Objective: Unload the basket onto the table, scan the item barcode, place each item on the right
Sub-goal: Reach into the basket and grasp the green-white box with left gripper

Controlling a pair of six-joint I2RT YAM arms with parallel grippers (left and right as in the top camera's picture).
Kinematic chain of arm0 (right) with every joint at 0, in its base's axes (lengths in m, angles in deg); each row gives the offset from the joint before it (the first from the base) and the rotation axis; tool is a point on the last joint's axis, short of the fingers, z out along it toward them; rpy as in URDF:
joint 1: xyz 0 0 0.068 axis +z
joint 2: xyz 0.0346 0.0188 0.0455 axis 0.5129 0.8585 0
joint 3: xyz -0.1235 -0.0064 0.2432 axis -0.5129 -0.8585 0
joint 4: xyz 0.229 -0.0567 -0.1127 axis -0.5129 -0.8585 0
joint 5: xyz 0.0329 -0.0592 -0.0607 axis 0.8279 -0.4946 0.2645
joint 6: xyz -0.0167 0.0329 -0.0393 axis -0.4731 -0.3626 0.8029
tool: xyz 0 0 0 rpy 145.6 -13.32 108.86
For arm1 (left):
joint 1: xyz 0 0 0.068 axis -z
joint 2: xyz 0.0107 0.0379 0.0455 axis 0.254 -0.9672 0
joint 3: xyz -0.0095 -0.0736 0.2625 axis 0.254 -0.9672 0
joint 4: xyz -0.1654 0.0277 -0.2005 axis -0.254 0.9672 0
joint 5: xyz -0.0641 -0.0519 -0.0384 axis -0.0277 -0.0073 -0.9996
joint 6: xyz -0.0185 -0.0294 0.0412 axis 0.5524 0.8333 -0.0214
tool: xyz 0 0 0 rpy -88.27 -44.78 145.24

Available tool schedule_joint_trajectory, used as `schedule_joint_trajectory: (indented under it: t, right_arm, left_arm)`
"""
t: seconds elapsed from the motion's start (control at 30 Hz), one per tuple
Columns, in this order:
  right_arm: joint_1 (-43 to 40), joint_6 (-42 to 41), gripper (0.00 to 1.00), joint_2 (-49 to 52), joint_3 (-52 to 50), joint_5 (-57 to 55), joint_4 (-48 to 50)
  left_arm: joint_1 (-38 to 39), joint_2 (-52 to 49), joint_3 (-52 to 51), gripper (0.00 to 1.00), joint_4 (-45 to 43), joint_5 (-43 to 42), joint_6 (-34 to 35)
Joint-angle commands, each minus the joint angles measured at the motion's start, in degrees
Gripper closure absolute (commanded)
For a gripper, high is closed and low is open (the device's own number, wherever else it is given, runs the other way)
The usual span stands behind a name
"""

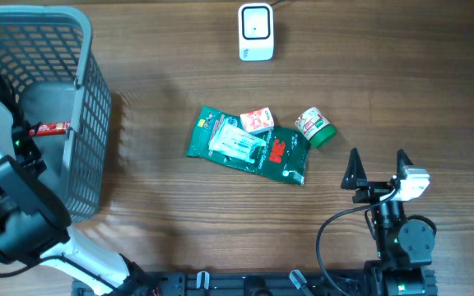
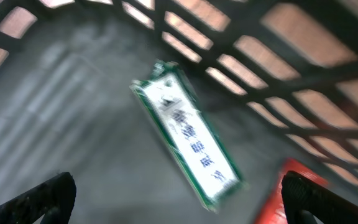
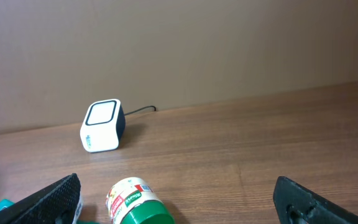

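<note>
- Now, left claw (image 2: 179, 202) gapes wide over a blurred packet (image 2: 188, 140) in the basket (image 1: 89, 123).
- Right claw (image 1: 378, 160) wide too; jar (image 1: 313, 127) looks light, rigid, likely to roll, so pinch across its body.

The left arm (image 1: 11, 205) is being held bent at the left side of the overhead view, with its forearm being pointed away from the base and its wrist being tilted downward. The left gripper (image 2: 178, 183) is being held wide apart, its dark fingers (image 2: 39, 202) being seen at the lower corners of its wrist view. The right arm (image 1: 401, 238) is being held folded low near its base. The right gripper (image 1: 378, 163) is being held fully spread, pointed forward and roughly level, with nothing being gripped.
</note>
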Motion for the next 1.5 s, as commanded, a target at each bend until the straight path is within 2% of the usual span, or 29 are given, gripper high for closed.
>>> schedule_joint_trajectory:
  t: [0.0, 0.37, 0.47, 0.5, 0.53, 0.63, 0.8, 0.83, 0.87, 1.1, 1.2, 1.27, 1.37, 1.4, 1.47]
  right_arm:
    - [0.2, 0.7, 0.00, -0.3, -0.1, 0.5, 0.2]
    - [0.2, 0.7, 0.00, -0.3, -0.1, 0.5, 0.2]
    - [0.2, 0.7, 0.00, -0.3, -0.1, 0.5, 0.2]
    - [0.2, 0.7, 0.00, -0.3, -0.1, 0.5, 0.2]
    - [0.2, 0.7, 0.00, -0.3, -0.1, 0.5, 0.2]
    - [0.2, 0.7, 0.00, -0.3, -0.1, 0.5, 0.2]
    - [0.2, 0.7, 0.00, -0.3, -0.1, 0.5, 0.2]
    - [0.2, 0.7, 0.00, -0.3, -0.1, 0.5, 0.2]
    - [0.2, 0.7, 0.00, -0.3, -0.1, 0.5, 0.2]
    - [0.2, 0.7, 0.00, -0.3, -0.1, 0.5, 0.2]
    - [0.2, 0.7, 0.00, -0.3, -0.1, 0.5, 0.2]
    - [0.2, 0.7, 0.00, -0.3, -0.1, 0.5, 0.2]
    - [0.2, 0.7, 0.00, -0.3, -0.1, 0.5, 0.2]
    - [0.2, 0.7, 0.00, -0.3, -0.1, 0.5, 0.2]
    - [0.2, 0.7, 0.00, -0.3, -0.1, 0.5, 0.2]
  left_arm:
    - [-1.6, -3.2, 0.0, 0.00, 1.5, 1.6, 0.9]
    - [-1.7, -11.8, -0.4, 0.00, 1.5, 1.4, 0.9]
    - [-1.7, -12.3, -0.4, 0.01, 1.9, -1.6, -6.3]
    - [-1.7, -12.3, -0.4, 0.07, 1.9, -2.6, -10.9]
    - [-1.7, -12.3, -0.4, 0.24, 1.9, -2.5, -13.2]
    - [-1.7, -12.3, -0.4, 0.55, 2.2, -2.5, -15.7]
    - [-1.6, -12.1, -0.3, 0.61, 4.0, -2.5, -17.0]
    - [-1.6, -11.8, -0.2, 0.74, 4.3, -2.5, -17.1]
    - [-1.4, -11.3, -0.2, 0.75, 4.3, -2.5, -17.2]
    - [3.4, -2.7, -0.2, 0.66, 4.2, -1.0, -17.2]
    - [8.5, -0.8, -0.2, 0.62, 2.9, -0.3, -17.2]
    - [11.2, -0.7, -0.2, 0.39, 2.1, 3.0, -17.1]
    - [10.9, -0.7, -0.2, 0.06, 2.6, 3.8, -17.1]
    - [10.0, -0.7, -0.2, 0.00, 3.0, 3.8, -17.1]
    - [7.3, -0.7, -0.2, 0.00, 4.3, 3.8, -17.1]
